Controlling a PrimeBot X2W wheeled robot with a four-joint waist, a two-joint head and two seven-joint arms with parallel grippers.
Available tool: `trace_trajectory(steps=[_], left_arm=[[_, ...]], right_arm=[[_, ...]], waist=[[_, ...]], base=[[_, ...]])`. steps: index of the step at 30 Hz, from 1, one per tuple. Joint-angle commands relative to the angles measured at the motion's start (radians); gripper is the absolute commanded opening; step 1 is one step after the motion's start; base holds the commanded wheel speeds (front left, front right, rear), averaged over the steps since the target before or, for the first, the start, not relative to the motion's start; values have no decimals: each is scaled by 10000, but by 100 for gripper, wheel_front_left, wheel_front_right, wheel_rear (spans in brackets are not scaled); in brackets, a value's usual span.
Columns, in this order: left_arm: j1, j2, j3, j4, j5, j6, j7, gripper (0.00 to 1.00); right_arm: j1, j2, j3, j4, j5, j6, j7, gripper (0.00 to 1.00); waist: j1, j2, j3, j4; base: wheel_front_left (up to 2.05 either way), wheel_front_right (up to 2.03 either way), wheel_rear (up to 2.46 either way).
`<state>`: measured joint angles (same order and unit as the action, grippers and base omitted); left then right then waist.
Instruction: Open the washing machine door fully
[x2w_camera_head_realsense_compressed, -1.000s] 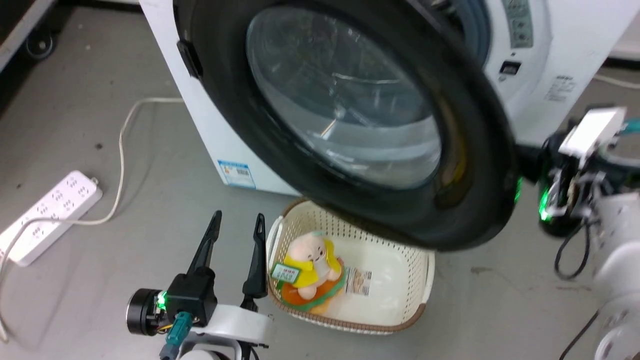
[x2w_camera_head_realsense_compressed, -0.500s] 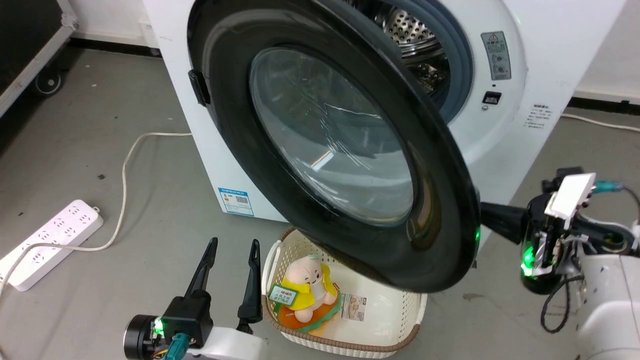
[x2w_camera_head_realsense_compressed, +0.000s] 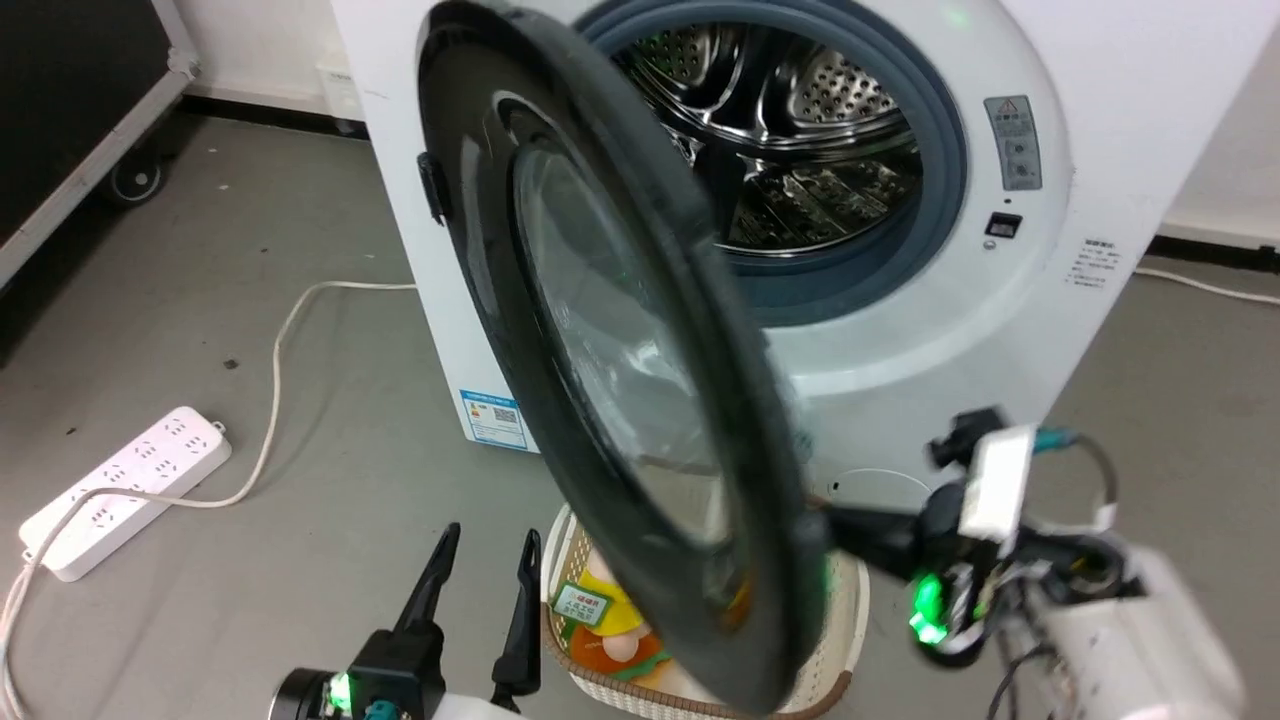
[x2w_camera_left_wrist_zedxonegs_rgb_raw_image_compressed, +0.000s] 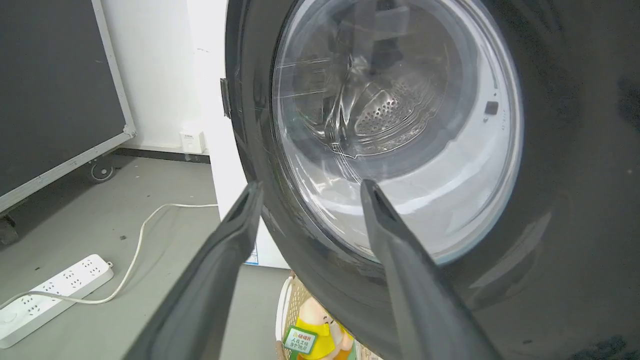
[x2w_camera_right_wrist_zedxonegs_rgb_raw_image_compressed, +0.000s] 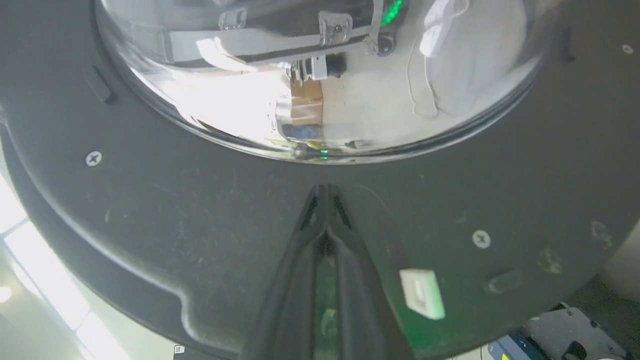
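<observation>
The white washing machine (x2w_camera_head_realsense_compressed: 1000, 330) stands ahead with its steel drum (x2w_camera_head_realsense_compressed: 790, 150) and grey gasket exposed. The washing machine door (x2w_camera_head_realsense_compressed: 560, 330), a glossy black disc with a glass bowl, stands out from the front and appears nearly edge-on, hinged on the left. My right gripper (x2w_camera_head_realsense_compressed: 830, 525) is shut, its tips against the door's inner face (x2w_camera_right_wrist_zedxonegs_rgb_raw_image_compressed: 200, 210) just below the glass bowl (x2w_camera_right_wrist_zedxonegs_rgb_raw_image_compressed: 320, 75); the joined tips (x2w_camera_right_wrist_zedxonegs_rgb_raw_image_compressed: 325, 189) touch the black rim. My left gripper (x2w_camera_head_realsense_compressed: 493, 540) is open and holds nothing, low on the door's outer side (x2w_camera_left_wrist_zedxonegs_rgb_raw_image_compressed: 575, 200), fingers (x2w_camera_left_wrist_zedxonegs_rgb_raw_image_compressed: 230, 235) pointing at the glass.
A cream perforated basket (x2w_camera_head_realsense_compressed: 850, 620) with a plush toy (x2w_camera_head_realsense_compressed: 610, 620) sits on the floor under the door's lower edge. A white power strip (x2w_camera_head_realsense_compressed: 130, 490) and its cable (x2w_camera_head_realsense_compressed: 290, 330) lie at the left. A dark wheeled case (x2w_camera_head_realsense_compressed: 80, 130) stands at the far left.
The door has swung further open, from facing me to nearly edge-on, baring the drum. My right gripper has followed it leftward behind the rim. The head camera has also shifted.
</observation>
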<state>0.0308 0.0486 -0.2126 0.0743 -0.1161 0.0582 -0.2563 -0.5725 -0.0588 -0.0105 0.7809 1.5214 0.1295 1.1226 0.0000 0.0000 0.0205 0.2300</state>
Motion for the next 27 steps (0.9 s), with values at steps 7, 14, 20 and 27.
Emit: trace_trajectory(steps=[7,14,20,27], left_arm=[[201,16,-13,47,28,-45,-55,100],[238,16,53,14,32,-44,-55,100],[264,16,106,9,1,-66,-55,100],[382,16,368,20,-215,-161,-55,100]], right_arm=[[1194,85,2428,-1163,1632,12,-1301,0],[1380,85,3442,-1466,2241,12,-2012,0],[1304,-48,3876,-1618,2449,12,-2397,0],[1387,-1013,3529,-3005,1678,12,-4467,100]], waist=[[0,0,-83,299],[0,0,-38,455],[0,0,-18,409],[0,0,-161,-2]], base=[[0,0,0],[0,0,0],[0,0,0],[0,0,0]])
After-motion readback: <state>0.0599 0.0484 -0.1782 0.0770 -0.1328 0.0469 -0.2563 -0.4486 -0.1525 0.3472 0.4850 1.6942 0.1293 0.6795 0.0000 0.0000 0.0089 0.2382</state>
